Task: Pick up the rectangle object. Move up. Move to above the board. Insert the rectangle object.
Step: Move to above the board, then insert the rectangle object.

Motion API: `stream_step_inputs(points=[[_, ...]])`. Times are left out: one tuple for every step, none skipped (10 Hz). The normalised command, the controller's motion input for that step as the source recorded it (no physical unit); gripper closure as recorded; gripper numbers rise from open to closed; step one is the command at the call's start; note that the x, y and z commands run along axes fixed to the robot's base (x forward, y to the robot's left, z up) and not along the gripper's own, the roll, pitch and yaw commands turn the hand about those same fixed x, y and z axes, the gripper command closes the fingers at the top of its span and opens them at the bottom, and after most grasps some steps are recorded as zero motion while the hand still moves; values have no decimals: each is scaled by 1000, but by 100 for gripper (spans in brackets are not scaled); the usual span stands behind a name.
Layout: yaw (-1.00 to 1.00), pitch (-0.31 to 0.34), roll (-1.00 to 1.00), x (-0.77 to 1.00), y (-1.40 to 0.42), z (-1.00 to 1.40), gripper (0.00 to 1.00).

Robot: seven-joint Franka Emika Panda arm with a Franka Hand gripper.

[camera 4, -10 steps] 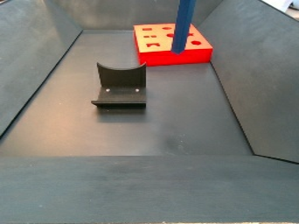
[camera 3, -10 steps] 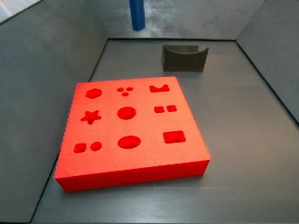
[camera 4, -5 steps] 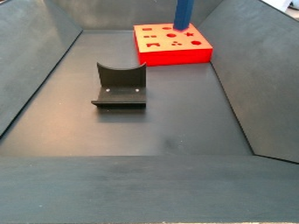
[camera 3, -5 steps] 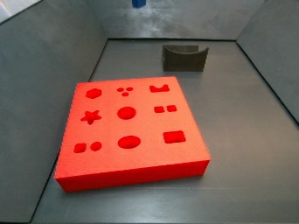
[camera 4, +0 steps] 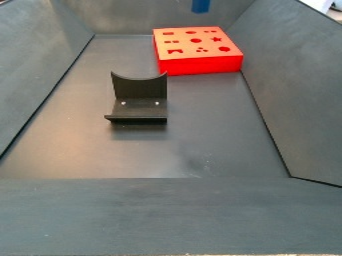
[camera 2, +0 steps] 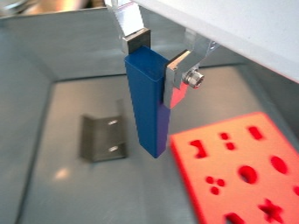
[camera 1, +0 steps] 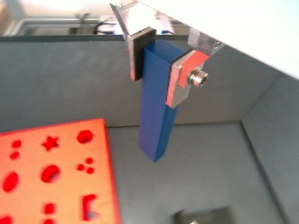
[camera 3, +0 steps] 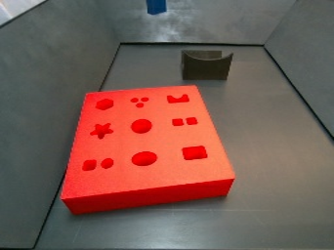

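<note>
My gripper (camera 1: 159, 58) is shut on the top end of the rectangle object (camera 1: 156, 105), a tall slim blue bar that hangs straight down between the silver fingers; both wrist views show this (camera 2: 146, 96). In both side views only the bar's lower tip shows at the upper frame edge (camera 3: 155, 6) (camera 4: 201, 5); the gripper itself is out of frame there. The board (camera 3: 146, 146), a thick red slab with shaped holes, lies on the floor, also seen in a side view (camera 4: 198, 50). In both wrist views the bar hangs high, beside the board (camera 1: 52, 179) (camera 2: 239, 162).
The dark grey notched fixture (camera 3: 206, 63) stands on the floor away from the board, also seen in a side view (camera 4: 136, 98) and in both wrist views (camera 2: 103, 138) (camera 1: 208, 216). Sloped grey walls (camera 4: 40, 60) enclose the bin floor.
The gripper has risen with the blue bar: a second ago much of the bar showed in the side views, now only its lower tip remains at the upper edge.
</note>
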Motion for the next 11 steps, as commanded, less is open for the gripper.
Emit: stream_step_inputs(points=[[-1000,97,-33,160,-1000,7,100],[-1000,115,-37,171,-1000,10,100],[-1000,138,-37,181,-1000,13,100],[-1000,160,-35,198,-1000,19,100],[-1000,195,-34,226,-1000,23,100],[-1000,238,-26,197,-739,27,100],[-958,300,-16,150,-391,25,100],[-696,261,-9,121,-232,20,100],[-525,228,-3,104,-172,15,100],[-208,156,14,77,-86,17,100],[0,0,-4,0,0,0,100]])
